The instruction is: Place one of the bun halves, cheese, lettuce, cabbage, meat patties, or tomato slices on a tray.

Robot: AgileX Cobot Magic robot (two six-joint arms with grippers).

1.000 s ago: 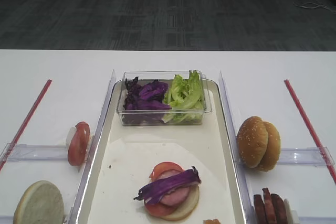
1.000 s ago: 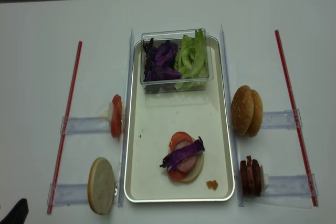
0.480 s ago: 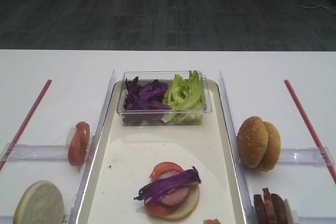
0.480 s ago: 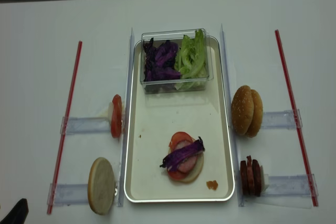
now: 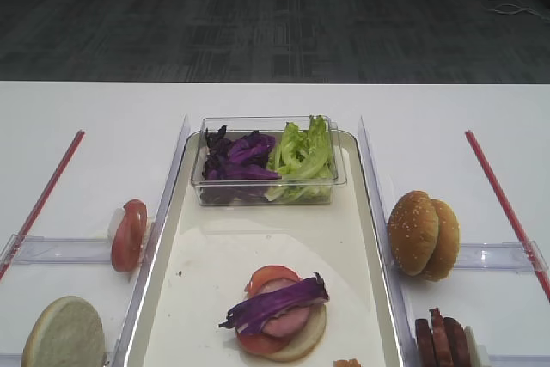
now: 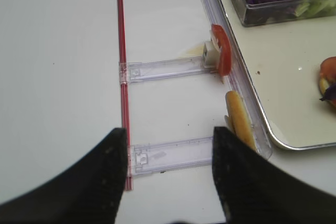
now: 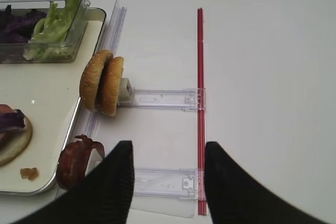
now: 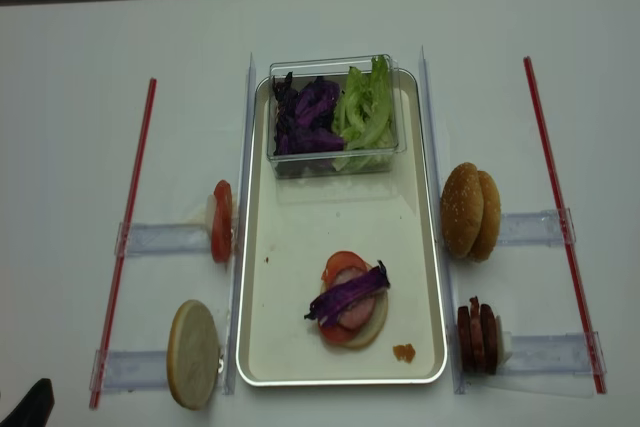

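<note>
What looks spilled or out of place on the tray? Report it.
A small orange-brown scrap lies loose on the tray floor near its front right corner, apart from the stacked bun base. A few dark specks mark the left side. Otherwise nothing stands out.

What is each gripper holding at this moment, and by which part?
Nothing. The left gripper and the right gripper both stand open above the white table, with nothing between the fingers.
</note>
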